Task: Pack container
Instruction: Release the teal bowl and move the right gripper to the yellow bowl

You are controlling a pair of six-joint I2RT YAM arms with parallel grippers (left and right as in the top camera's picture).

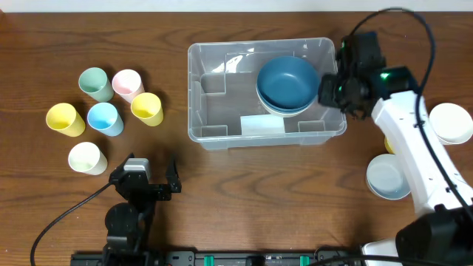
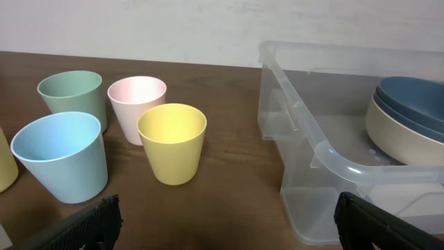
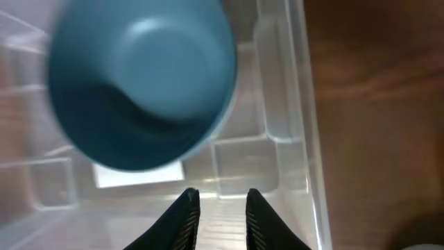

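Note:
The container (image 1: 194,96), a large clear bin with a pale label, stands mid-table. A dark blue bowl (image 1: 288,80) lies in its right half, stacked on a pale bowl (image 2: 395,135). My right gripper (image 1: 334,85) hovers at the container's right rim. In the right wrist view its fingers (image 3: 220,208) are slightly apart with nothing between them, above the container floor (image 3: 277,160) and just below the blue bowl (image 3: 139,83). My left gripper (image 1: 145,171) rests near the front edge, wide open and empty (image 2: 229,226), facing the cups and the container's corner (image 2: 305,132).
Several cups stand left of the container: green (image 1: 94,83), pink (image 1: 127,83), yellow (image 1: 146,108), blue (image 1: 105,118), another yellow (image 1: 65,120) and white (image 1: 87,157). A white bowl (image 1: 452,122) and a light-blue bowl (image 1: 388,177) sit at the right by my right arm.

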